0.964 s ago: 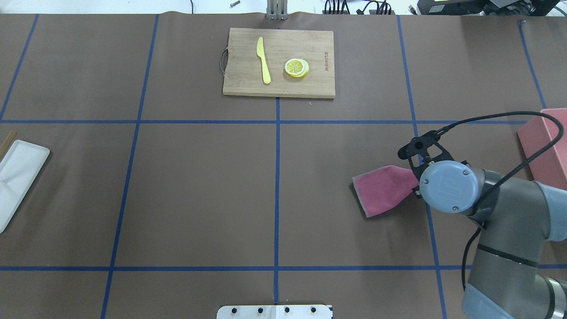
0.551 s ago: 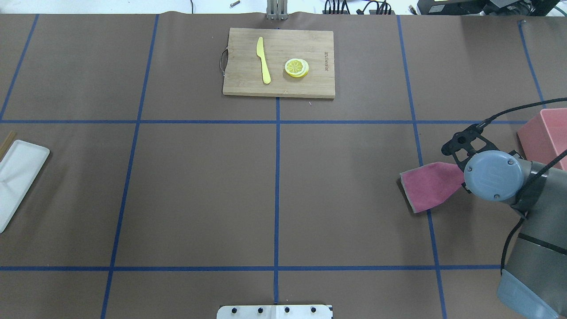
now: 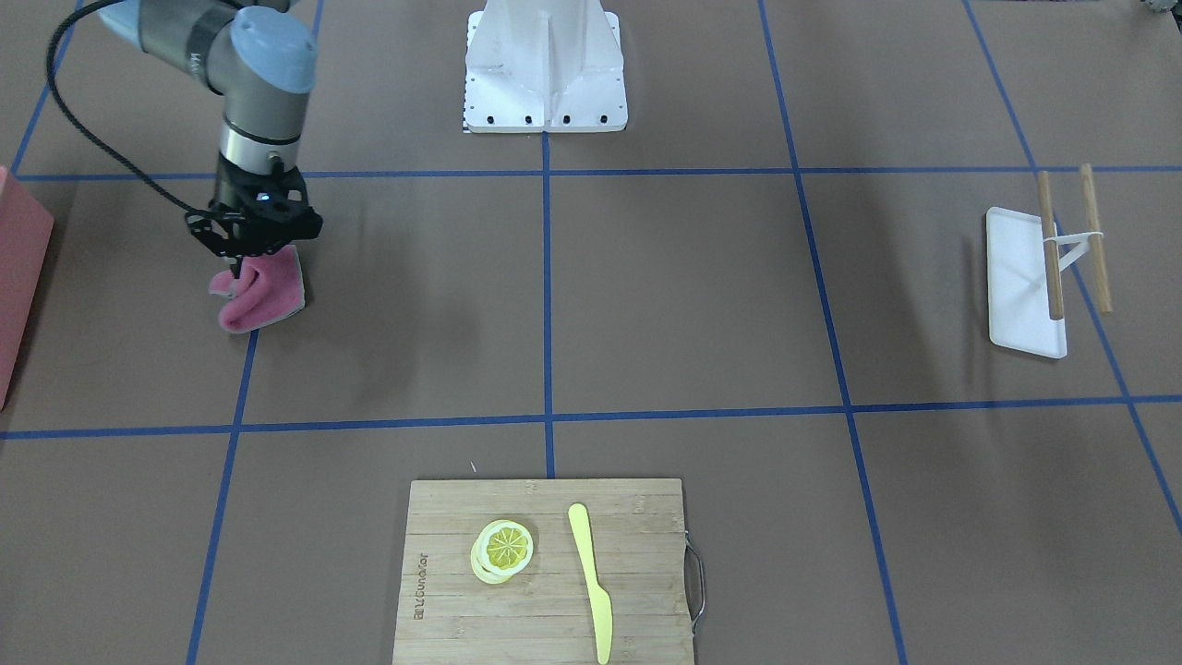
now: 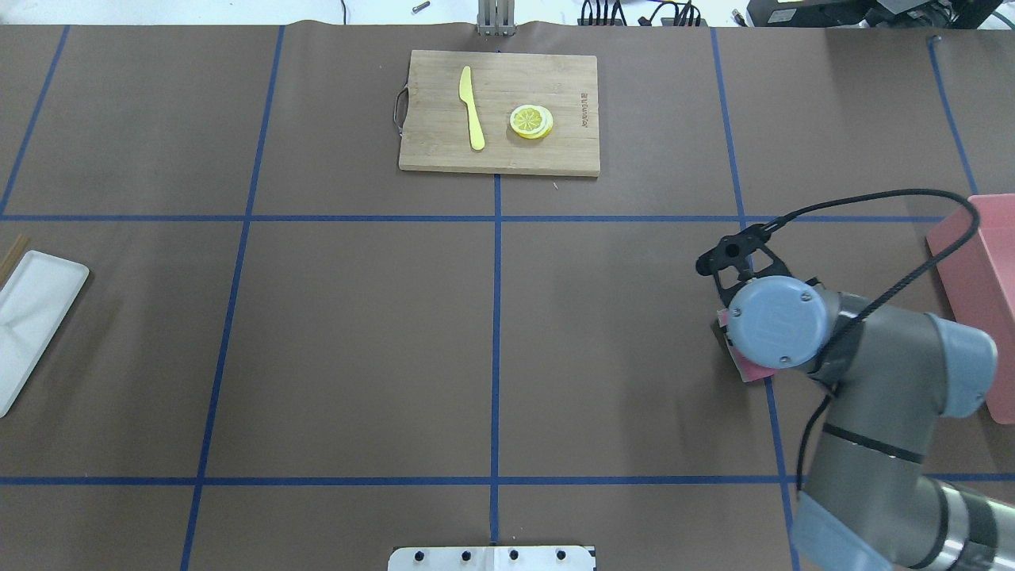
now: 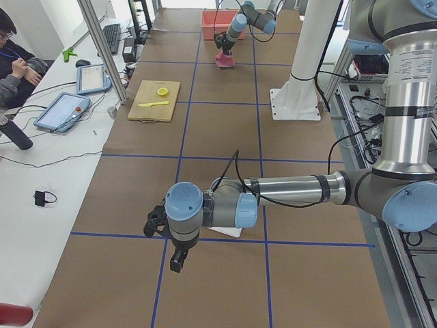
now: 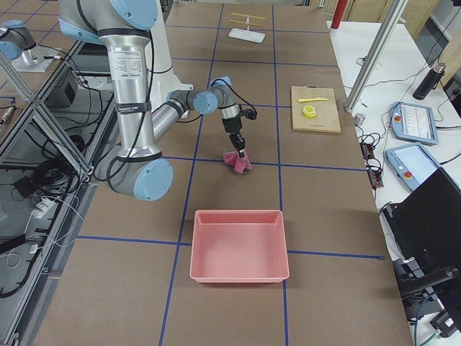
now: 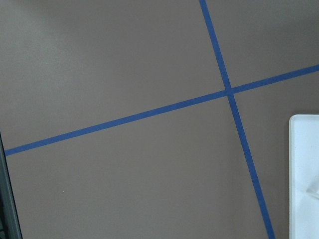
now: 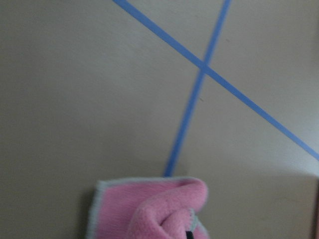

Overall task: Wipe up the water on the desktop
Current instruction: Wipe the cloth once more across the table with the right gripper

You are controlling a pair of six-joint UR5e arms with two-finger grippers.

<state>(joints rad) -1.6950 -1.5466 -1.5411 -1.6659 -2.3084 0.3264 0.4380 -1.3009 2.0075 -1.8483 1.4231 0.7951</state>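
The desktop [image 4: 357, 341] is a matte brown surface with blue tape lines; I see no water on it. My right gripper [image 3: 243, 265] points down and is shut on a pink cloth [image 3: 268, 291], which lies bunched and folded on the desktop. In the overhead view the wrist hides most of the cloth [image 4: 747, 369]. The cloth also shows in the right wrist view [image 8: 149, 209] and the exterior right view [image 6: 238, 161]. My left gripper [image 5: 177, 260] hangs over the desktop near the white tray; I cannot tell whether it is open or shut.
A pink bin [image 4: 975, 262] stands at the right edge. A bamboo cutting board [image 4: 499, 151] with a yellow knife [image 4: 471, 107] and lemon slices [image 4: 530, 121] lies at the far middle. A white tray [image 4: 32, 317] lies at the left edge.
My right wrist dragged the cloth to the right, then swung back left over it. The cloth, flat before, is now bunched under the wrist.
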